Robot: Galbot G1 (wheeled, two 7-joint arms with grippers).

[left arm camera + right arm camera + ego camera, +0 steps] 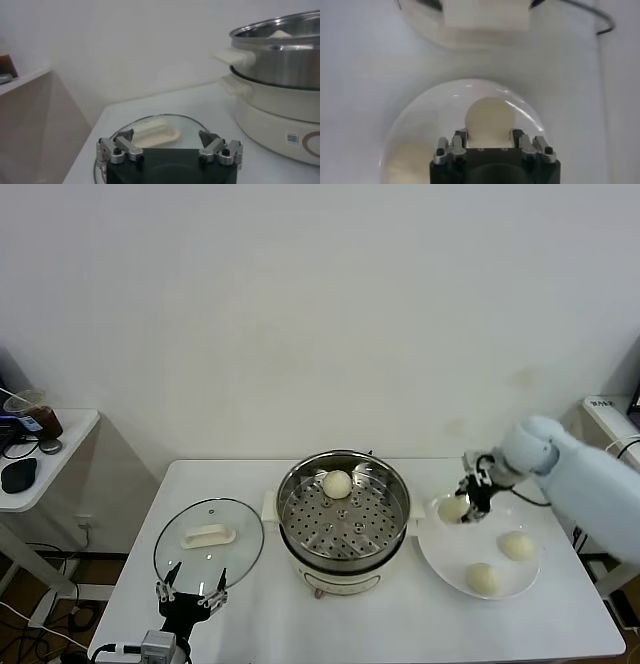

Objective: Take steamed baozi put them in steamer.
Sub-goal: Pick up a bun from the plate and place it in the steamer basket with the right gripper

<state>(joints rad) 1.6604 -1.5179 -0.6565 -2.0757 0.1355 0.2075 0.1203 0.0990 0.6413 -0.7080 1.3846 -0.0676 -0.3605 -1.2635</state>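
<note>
Now the right gripper (pixel 470 497) pinches a baozi (pixel 452 508) above the plate (pixel 445 564) beside the steamer (pixel 343 509); lifting straight up before crossing should clear the rim. The left gripper (pixel 190 593) idles, spread, by the lid (pixel 208 540).

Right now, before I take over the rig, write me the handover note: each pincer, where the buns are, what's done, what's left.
Right pincer: up above the flat white plate, shut on the far cream-white round bun; just lifted.
Left pincer: open, parked at the table's near edge by the round glass lid with a white handle.
Done: one cream-white bun lies on the perforated tray of the shiny steel steamer pot.
Left: carry the gripped bun to the steamer, then the two other buns on the plate, one at its right side and one near its front.
</note>
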